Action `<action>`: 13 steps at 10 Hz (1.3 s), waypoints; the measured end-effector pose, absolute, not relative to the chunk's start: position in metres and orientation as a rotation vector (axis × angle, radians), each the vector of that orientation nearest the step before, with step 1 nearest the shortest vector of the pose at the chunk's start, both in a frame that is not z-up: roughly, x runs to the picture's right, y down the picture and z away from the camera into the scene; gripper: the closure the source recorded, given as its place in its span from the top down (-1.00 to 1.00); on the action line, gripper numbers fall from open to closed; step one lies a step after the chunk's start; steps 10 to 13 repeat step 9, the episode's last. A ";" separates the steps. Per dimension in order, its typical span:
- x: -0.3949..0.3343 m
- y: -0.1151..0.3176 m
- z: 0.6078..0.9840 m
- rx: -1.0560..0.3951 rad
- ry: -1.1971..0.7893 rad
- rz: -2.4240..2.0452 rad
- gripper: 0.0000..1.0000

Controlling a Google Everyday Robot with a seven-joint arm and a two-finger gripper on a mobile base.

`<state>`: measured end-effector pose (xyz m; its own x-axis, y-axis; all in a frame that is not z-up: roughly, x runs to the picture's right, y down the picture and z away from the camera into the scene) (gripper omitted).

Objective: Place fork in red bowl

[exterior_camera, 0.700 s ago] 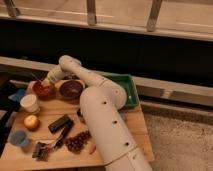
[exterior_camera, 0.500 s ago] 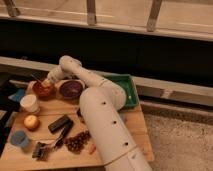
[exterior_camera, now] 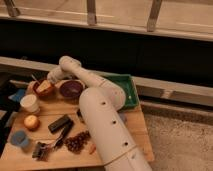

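Note:
The red bowl (exterior_camera: pixel 42 91) sits at the far left of the wooden table (exterior_camera: pixel 107 150), with my gripper's pale finger over it. A thin grey handle, which looks like the fork (exterior_camera: pixel 33 78), slants up from the bowl's back left rim. My gripper (exterior_camera: pixel 49 79) is at the end of the white arm, just above the bowl's back right edge. The fork's head is hidden in the bowl.
A dark purple bowl (exterior_camera: pixel 71 89) stands right of the red bowl, and a green tray (exterior_camera: pixel 128 91) lies further right. A white cup (exterior_camera: pixel 30 103), an orange fruit (exterior_camera: pixel 31 122), a blue cup (exterior_camera: pixel 19 138), a black block (exterior_camera: pixel 60 123) and dark grapes (exterior_camera: pixel 77 143) lie nearer me.

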<state>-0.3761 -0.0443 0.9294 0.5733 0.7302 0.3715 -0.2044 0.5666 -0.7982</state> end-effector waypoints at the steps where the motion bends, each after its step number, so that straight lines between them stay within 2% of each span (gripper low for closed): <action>1: -0.377 -0.050 0.924 -0.765 -0.778 0.612 0.58; 6: -0.367 -0.102 0.875 -0.629 -0.836 0.590 0.58; 13: -0.367 -0.105 0.871 -0.620 -0.843 0.591 0.58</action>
